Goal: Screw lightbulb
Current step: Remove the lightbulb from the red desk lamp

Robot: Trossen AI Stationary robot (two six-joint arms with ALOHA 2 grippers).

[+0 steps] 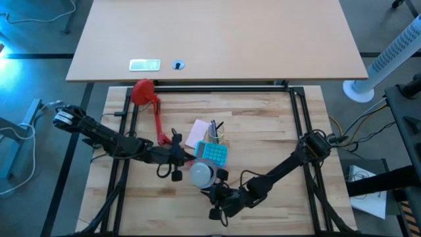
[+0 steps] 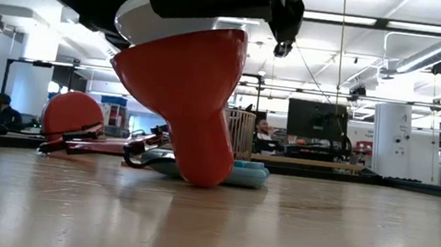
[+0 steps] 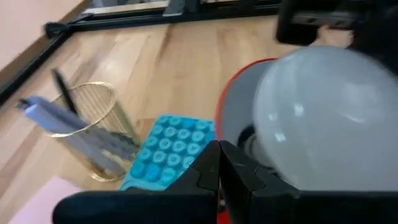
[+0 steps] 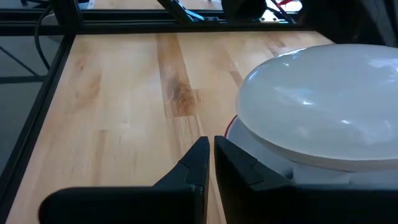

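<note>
Lightbulb (image 1: 203,174) seated dome-up in the red lamp shade (image 2: 186,94), slightly toward 6 o'clock from table centre in the high view. Shade tilted, narrow end down on the wooden table (image 1: 276,141). Left gripper (image 1: 179,158) just at 10 o'clock of the bulb, fingers (image 3: 214,168) pressed together on nothing visible (tips right against the shade's rim). Right gripper (image 1: 220,199) close at 5 o'clock of the bulb, fingers (image 4: 205,162) likewise drawn together, empty. Blue calculator (image 1: 212,153) touching the shade at 1 o'clock; wire pen cup (image 3: 93,134) beyond it; pink paper (image 1: 197,133) at 12. Red lamp base (image 1: 143,91) far off at 10 o'clock.
</note>
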